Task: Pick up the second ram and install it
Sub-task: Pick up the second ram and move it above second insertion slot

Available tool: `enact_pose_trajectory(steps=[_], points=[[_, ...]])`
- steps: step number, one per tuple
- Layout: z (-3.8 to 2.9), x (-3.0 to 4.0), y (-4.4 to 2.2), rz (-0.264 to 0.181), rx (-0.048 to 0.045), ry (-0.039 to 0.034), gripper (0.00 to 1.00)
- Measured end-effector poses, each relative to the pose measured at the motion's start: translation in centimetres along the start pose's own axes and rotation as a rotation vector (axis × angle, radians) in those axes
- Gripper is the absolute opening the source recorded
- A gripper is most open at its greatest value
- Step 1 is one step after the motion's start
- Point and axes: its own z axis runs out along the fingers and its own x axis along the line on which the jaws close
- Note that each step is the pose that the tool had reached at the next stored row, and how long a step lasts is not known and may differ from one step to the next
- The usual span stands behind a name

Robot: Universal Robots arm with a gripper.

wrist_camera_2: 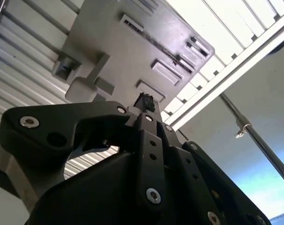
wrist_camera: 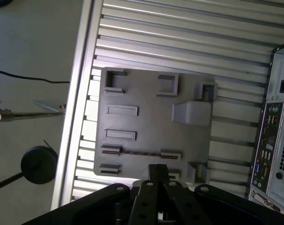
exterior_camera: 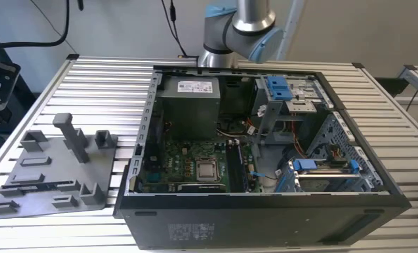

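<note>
The second ram (wrist_camera: 139,152) looks to be standing on edge between two little holders on the grey fixture plate (wrist_camera: 146,122). I'd guess it's light, stiff and kinda fragile, so pinch it gently across the flat faces around the middle, up near the top edge. The pincer (wrist_camera: 159,169) hangs over the plate close to it, fingers together with nothing in them as far as I can see. The plate sits on a ribbed metal table (wrist_camera: 179,28) beside the open PC case (exterior_camera: 265,158), and there's floor with a round black stand base (wrist_camera: 39,164) past the edge.
</note>
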Motion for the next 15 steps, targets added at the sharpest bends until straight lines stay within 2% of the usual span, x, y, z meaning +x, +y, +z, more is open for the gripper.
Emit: enact_pose_trajectory(steps=[6, 15], points=[[0.00, 0.01, 0.00, -0.009, -0.0001, 0.0005, 0.11], [0.00, 0.03, 0.01, -0.080, -0.0011, 0.0000, 0.11]])
